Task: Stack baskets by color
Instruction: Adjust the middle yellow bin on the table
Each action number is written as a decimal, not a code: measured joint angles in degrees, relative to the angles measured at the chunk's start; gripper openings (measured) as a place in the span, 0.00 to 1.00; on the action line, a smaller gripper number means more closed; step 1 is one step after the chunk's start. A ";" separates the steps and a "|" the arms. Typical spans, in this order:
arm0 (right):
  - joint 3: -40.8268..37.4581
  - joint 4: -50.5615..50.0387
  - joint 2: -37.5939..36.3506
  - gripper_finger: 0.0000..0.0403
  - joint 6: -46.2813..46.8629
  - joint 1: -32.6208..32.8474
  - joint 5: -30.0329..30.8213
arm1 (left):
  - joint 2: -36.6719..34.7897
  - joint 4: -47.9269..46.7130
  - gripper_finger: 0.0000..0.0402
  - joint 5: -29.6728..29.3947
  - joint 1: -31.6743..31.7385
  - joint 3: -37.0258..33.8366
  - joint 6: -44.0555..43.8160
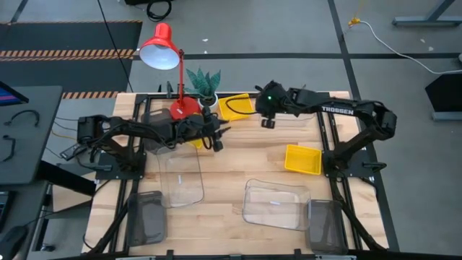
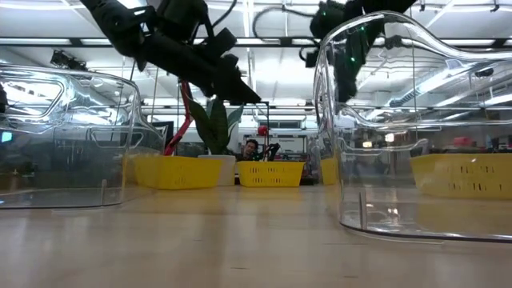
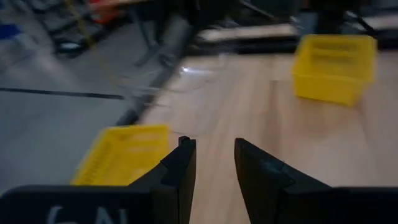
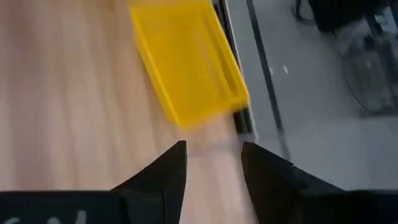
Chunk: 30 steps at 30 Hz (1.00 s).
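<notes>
The right pincer [image 1: 266, 121] is hovering with jaws parted and empty just beside a yellow basket [image 1: 236, 106] at the tabletop's [image 1: 238, 162] far edge (near the plant pot [image 1: 208, 97]); the left pincer [image 1: 215, 141] is gaping, gripping nothing.

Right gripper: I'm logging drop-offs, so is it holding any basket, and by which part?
Nothing is held: the right gripper stands open and empty above the table, a yellow basket lying ahead.

Bare wood lay open across the table's [image 1: 238, 155] middle. The red lamp [image 1: 162, 50] and plant [image 1: 204, 83] crowded the far edge; clear baskets [image 1: 274, 204] blocked the near edge.
</notes>
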 joint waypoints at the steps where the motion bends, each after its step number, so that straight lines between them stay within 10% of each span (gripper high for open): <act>1: -0.23 1.34 -0.02 0.39 0.59 0.94 -0.21 | -0.85 -0.76 0.29 -0.51 0.28 0.02 0.02; 14: 0.17 17.77 10.69 0.38 1.10 4.74 -7.29 | -10.01 -12.28 0.29 -2.59 1.21 0.02 -1.21; 30: 26.60 -3.03 36.71 0.38 -9.60 -2.35 -13.23 | -11.30 -18.33 0.29 -4.14 1.12 -0.01 -4.53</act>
